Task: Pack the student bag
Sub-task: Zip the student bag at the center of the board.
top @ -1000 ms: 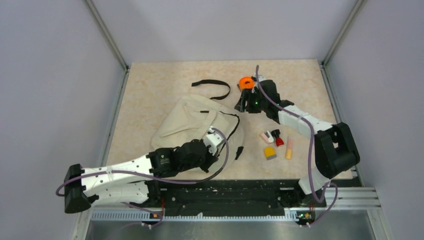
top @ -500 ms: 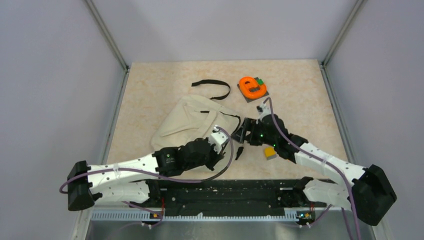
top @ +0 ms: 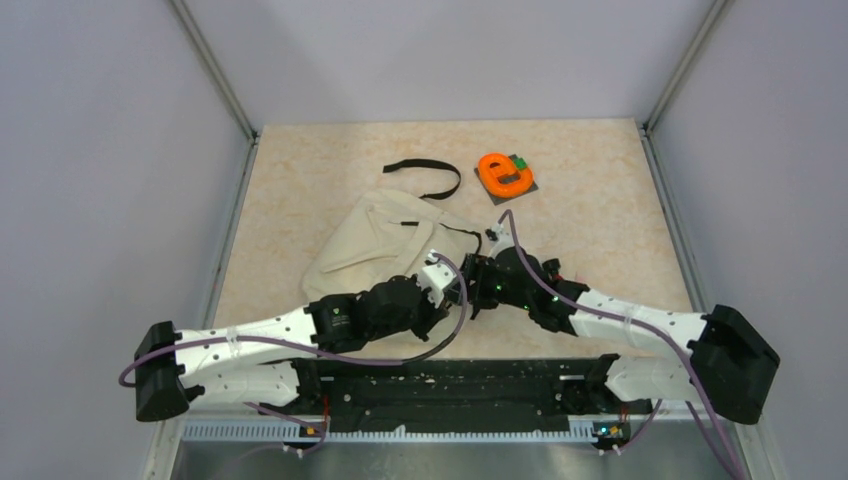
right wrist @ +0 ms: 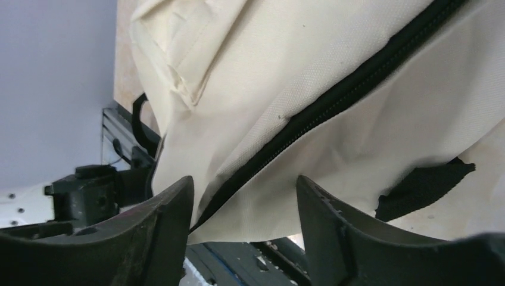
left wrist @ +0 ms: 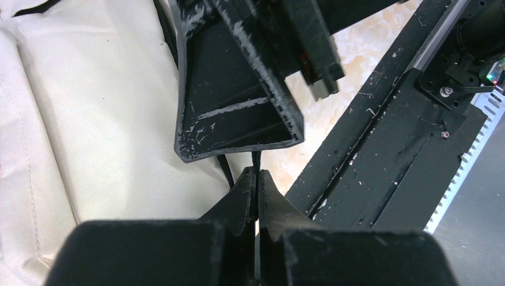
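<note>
The student bag (top: pixel 385 240) lies left of centre in the top view, its zipper (right wrist: pixel 357 83) looking closed, so I judge I'm at the opening step. My left gripper (left wrist: pixel 256 179) is clenched on a thin black cord (left wrist: pixel 255 159) at the bag's lower right edge. My right gripper (right wrist: pixel 244 199) is spread, with the zipper line running into its gap. Next I should pinch the fabric there, bracing against the pull.
</note>
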Tool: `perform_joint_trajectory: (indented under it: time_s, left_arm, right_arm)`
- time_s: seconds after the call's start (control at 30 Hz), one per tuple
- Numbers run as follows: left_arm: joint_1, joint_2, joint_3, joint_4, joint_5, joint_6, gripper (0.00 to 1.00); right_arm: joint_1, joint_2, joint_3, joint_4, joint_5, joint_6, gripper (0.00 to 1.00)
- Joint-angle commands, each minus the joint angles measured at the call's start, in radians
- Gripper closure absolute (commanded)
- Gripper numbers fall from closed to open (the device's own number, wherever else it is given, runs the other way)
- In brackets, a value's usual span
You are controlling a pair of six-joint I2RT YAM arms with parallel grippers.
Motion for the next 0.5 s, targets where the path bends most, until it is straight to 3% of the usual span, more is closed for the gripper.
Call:
perform_joint_trajectory:
  time_s: [0.0,0.03,0.1,0.3,0.47]
  left_arm:
    - [0.0,-0.012,0.014,0.085,0.016,0.001,1.0]
    - [0.0,-0.014,0.014,0.082,0.014,0.001,1.0]
    - [0.0,-0.017,0.012,0.074,0.009,0.001,1.0]
    - [0.0,-0.032,0.011,0.048,-0.005,0.006,1.0]
    - [0.0,-0.042,0.009,0.036,-0.014,0.009,1.0]
  right_arm:
    - [0.023,0.057,0.07,0.046,0.023,-0.007,0.5]
    - [0.022,0.061,0.072,0.041,0.034,-0.013,0.62]
    - [0.023,0.055,0.077,0.024,0.079,-0.037,0.99]
    - [0.005,0.027,0.162,-0.162,0.227,-0.2,1.0]
    - [-0.099,0.006,0.18,-0.219,0.198,-0.297,1.0]
